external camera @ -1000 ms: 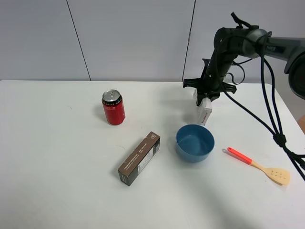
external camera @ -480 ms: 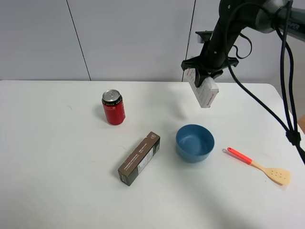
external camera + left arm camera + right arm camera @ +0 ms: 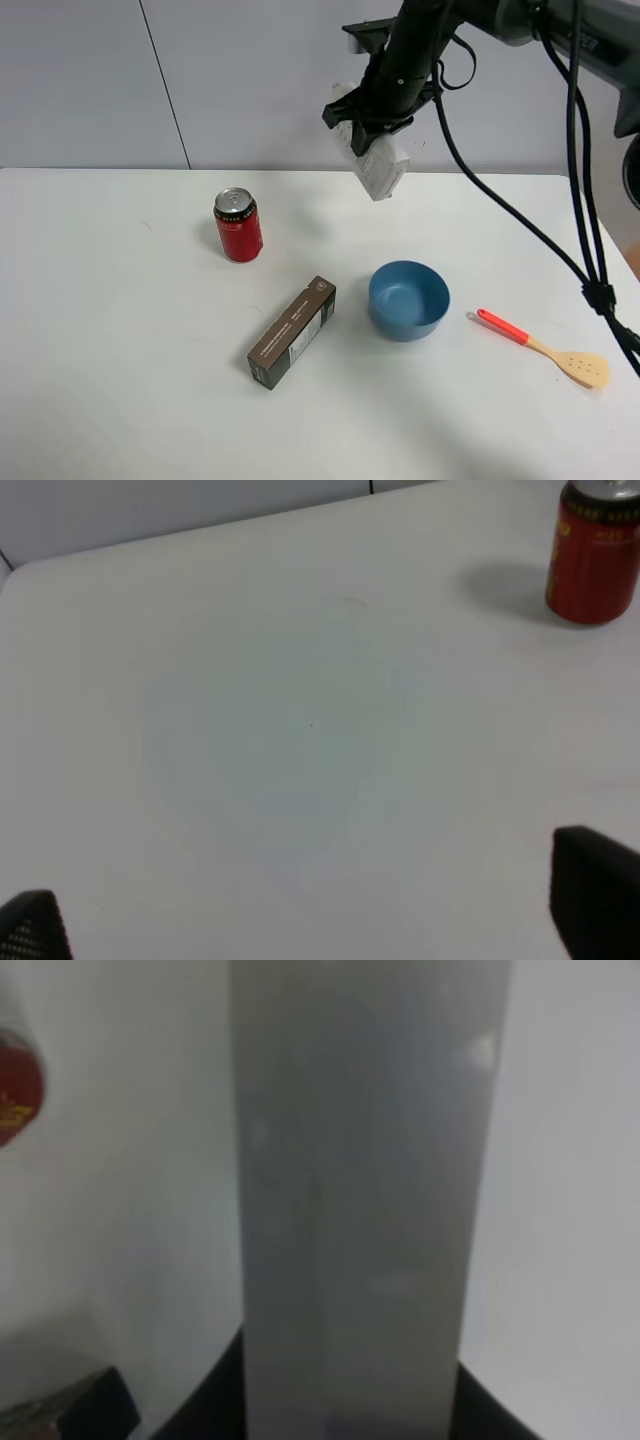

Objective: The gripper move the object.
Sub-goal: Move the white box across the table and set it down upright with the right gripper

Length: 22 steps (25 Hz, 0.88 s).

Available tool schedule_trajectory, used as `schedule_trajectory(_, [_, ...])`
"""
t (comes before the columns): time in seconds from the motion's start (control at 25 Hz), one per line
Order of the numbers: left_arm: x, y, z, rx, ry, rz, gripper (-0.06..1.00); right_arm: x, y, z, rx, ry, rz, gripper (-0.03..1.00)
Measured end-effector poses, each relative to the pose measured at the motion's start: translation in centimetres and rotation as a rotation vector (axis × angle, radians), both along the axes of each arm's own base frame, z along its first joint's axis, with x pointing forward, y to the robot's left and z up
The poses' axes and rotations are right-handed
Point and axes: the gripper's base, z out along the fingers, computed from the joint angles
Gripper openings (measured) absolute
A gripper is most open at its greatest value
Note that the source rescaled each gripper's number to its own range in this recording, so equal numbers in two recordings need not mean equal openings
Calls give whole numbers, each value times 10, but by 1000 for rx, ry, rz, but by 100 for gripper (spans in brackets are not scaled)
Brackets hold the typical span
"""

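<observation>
The left gripper (image 3: 312,918) hung with its jaws wide over the table (image 3: 250,730), near the red can (image 3: 597,555). The carrying step seemed in hand. The right gripper (image 3: 368,130), its arm raised high and reaching left beyond the blue bowl (image 3: 409,298), clamped the object (image 3: 383,172) aloft and tilted. The next move was probably lowering it onto open table, though the blurred wrist view left the grip's depth unclear.

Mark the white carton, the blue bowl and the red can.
white carton (image 3: 381,172): exterior high view, its hanging lower part.
blue bowl (image 3: 408,298): exterior high view, inner floor.
red can (image 3: 239,232): exterior high view, side wall.
</observation>
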Motion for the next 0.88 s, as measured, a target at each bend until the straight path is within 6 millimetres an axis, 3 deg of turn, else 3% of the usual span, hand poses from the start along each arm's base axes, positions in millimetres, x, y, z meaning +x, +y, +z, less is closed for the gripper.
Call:
schedule_trajectory(0.48, [0,0,0,2,0,1,100,-73,105,5,-10,-29,336,0])
schedule_trajectory(0.64, [0,0,0,2,0,1,100,-91,123,10,-3,-44,397,0])
schedule_trajectory(0.88, [0,0,0,2,0,1,100,-100,131,11,-2,-46,425,0])
